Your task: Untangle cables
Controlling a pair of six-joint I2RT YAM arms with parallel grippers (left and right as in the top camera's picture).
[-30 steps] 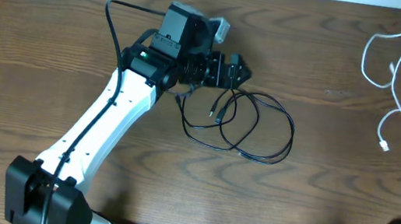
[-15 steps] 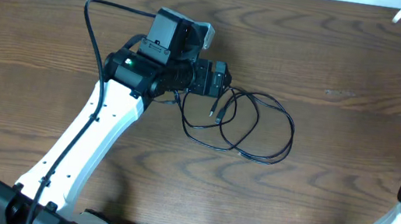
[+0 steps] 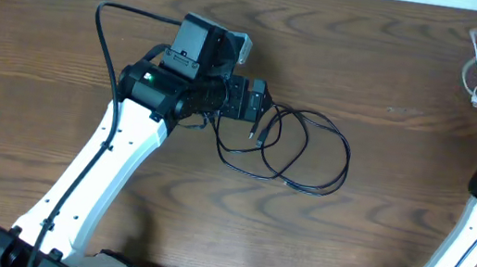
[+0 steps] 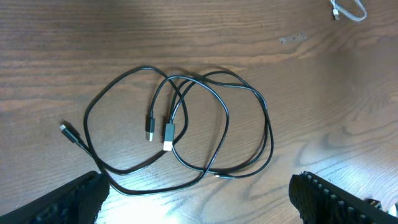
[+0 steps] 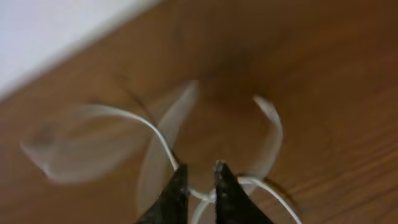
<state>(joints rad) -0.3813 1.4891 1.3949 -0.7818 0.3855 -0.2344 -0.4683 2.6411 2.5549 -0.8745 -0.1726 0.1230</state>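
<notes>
We judge the main part of the job done. The thin black cord with the small USB-type plugs (image 4: 169,132) and the thin white cord (image 5: 151,129) lie well apart on the brown wood-grain table (image 3: 393,230), with no strand of one crossing the other. What is left, as we read it, is tidying. The black cord is not yet straightened and lies in a loose coil that crosses over itself several times. The white one sits in small curls.

The black cord is near the middle of the table, just in front of the left gripper (image 3: 260,101). That gripper's jaws are spread wide and released, with nothing between them. From overhead the coil is a flattened oval with its long axis running left to right. In the left wrist view two plugs lie side by side inside the coil, their tips pointing back toward that gripper. A third small end pokes out at the coil's left edge, so we cannot tell whether this is one black cord or two.

The white cord is at the far right corner of the table, under the right gripper (image 5: 199,177). Those jaws are drawn almost together with only a slim gap. The cord passes right at their tips, but the view is blurred, so we cannot tell whether they are grasping it or have let go. Its curls give it no clear long axis.
</notes>
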